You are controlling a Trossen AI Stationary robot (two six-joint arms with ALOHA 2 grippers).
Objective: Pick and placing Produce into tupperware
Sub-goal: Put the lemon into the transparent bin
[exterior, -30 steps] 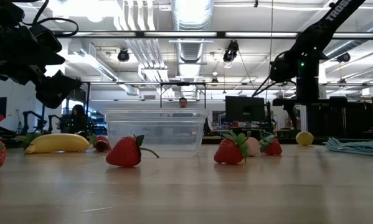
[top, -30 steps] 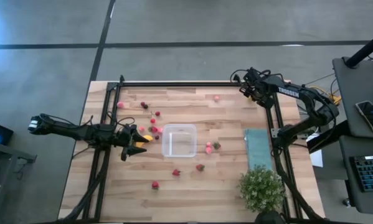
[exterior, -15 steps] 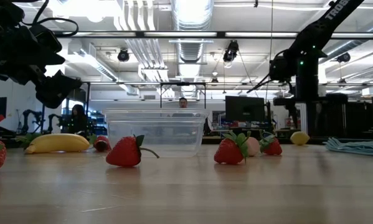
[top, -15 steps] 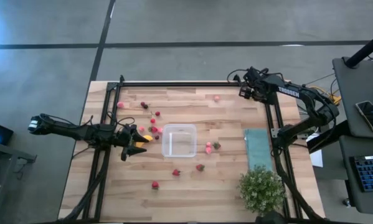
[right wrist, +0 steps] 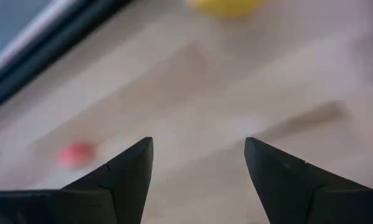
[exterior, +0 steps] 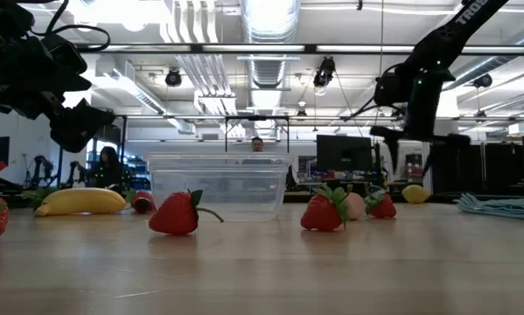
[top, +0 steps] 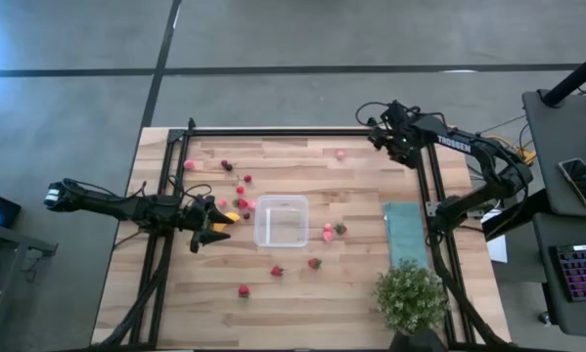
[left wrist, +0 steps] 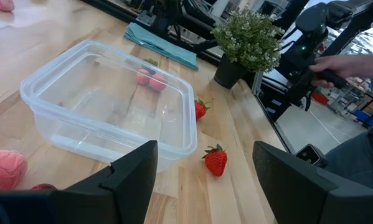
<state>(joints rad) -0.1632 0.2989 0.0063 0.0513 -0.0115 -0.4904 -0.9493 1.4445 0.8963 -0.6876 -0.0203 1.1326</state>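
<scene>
The clear tupperware (top: 281,221) stands mid-table on its base, with nothing inside. Produce lies scattered on the wood: strawberries (top: 276,271) (top: 314,262), pink pieces (top: 327,231) (top: 339,154), and a banana (top: 232,216) to the box's left. A lemon (exterior: 415,193) lies near the far right corner; in the high view the right arm hides it. My right gripper (top: 379,135) hangs open above that corner, pointing down, with the lemon (right wrist: 226,5) ahead of its fingers. My left gripper (top: 210,231) waits open, left of the box (left wrist: 105,106).
A teal cloth (top: 404,233) lies along the right edge, and a potted green plant (top: 410,298) stands at the near right corner. A black frame (top: 273,132) runs round the table. A person's hand (left wrist: 335,65) shows beyond the right side.
My right gripper has swung a little toward the table's left along the far edge and has turned at the wrist, staying open. The lemon has shifted slightly toward the table's left. The left arm has kept still.
</scene>
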